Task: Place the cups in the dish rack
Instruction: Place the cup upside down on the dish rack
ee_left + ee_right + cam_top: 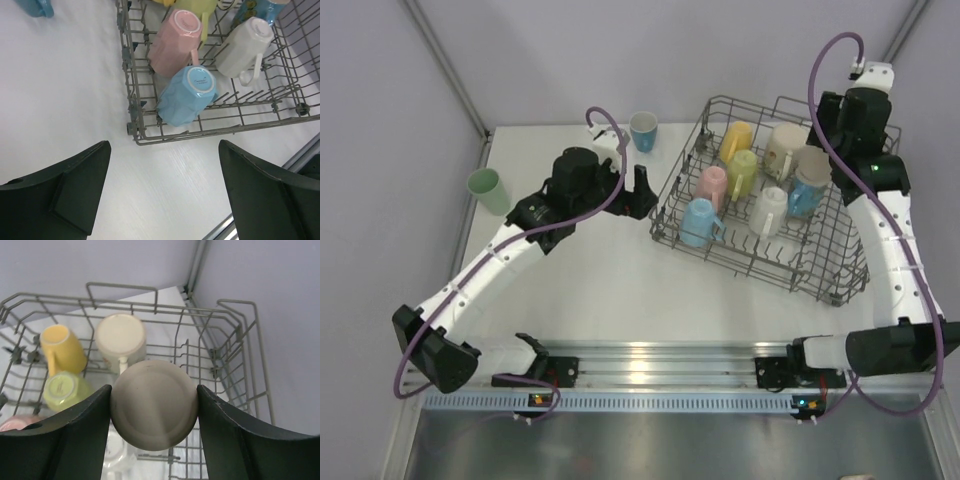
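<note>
Nearest, the left gripper (pixel 165 145) hangs wide open, empty, over the desk (pixel 60 90). Farther back, the right gripper (pixel 154 390) clasps a beige tumbler (pixel 154 412) base-up above the dish rack (pixel 820 272); move it right, past the blue mug below, lower it into the free space there, then release

White table (pixel 610 300): matte, spread beneath and between the left fingers (pixel 65 200). Aluminium rail (pixel 660 362): along the table's near edge, just beside one left finger (only partly seen there). Lilac-grey wall panels (pixel 260 300): beyond the right fingers (pixel 55 440), meeting at a metal corner post (pixel 196 265).
</note>
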Robot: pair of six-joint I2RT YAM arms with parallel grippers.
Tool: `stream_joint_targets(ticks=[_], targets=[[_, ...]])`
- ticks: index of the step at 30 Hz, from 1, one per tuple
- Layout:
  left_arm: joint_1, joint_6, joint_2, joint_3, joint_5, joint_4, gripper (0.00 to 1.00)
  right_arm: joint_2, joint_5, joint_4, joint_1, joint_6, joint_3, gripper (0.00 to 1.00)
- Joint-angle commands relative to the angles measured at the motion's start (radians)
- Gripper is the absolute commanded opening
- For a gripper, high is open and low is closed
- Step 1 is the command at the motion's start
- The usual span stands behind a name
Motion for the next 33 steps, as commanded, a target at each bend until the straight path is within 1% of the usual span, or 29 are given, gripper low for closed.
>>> stream_joint_targets(ticks=[1, 6, 7, 11, 15, 21, 33], targets=[[0.012, -0.015, 0.028, -0.016, -0.060, 0.039, 0.94, 0.049, 0.106, 0.154, -0.051, -0.006, 0.009, 0.00], [0.018, -0.018, 0.051, -0.032, -0.069, 0.037, 0.93, 0.090, 0.165, 0.181, -0.087, -0.024, -0.003, 0.00], [0.020, -0.016, 0.051, -0.035, -0.071, 0.038, 0.93, 0.093, 0.174, 0.185, -0.124, -0.023, -0.011, 0.00], [0.023, -0.021, 0.048, -0.042, -0.075, 0.043, 0.92, 0.087, 0.171, 0.224, -0.169, -0.009, -0.065, 0.00], [0.024, -0.062, 0.047, -0.053, -0.057, 0.054, 0.91, 0.109, 0.171, 0.253, -0.204, -0.004, -0.118, 0.00], [0.024, -0.064, 0.042, -0.064, -0.052, 0.052, 0.91, 0.135, 0.165, 0.320, -0.238, 0.006, -0.190, 0.00], [0.024, -0.079, 0.067, -0.078, -0.065, 0.054, 0.91, 0.221, 0.166, 0.382, -0.258, 0.006, -0.247, 0.00]])
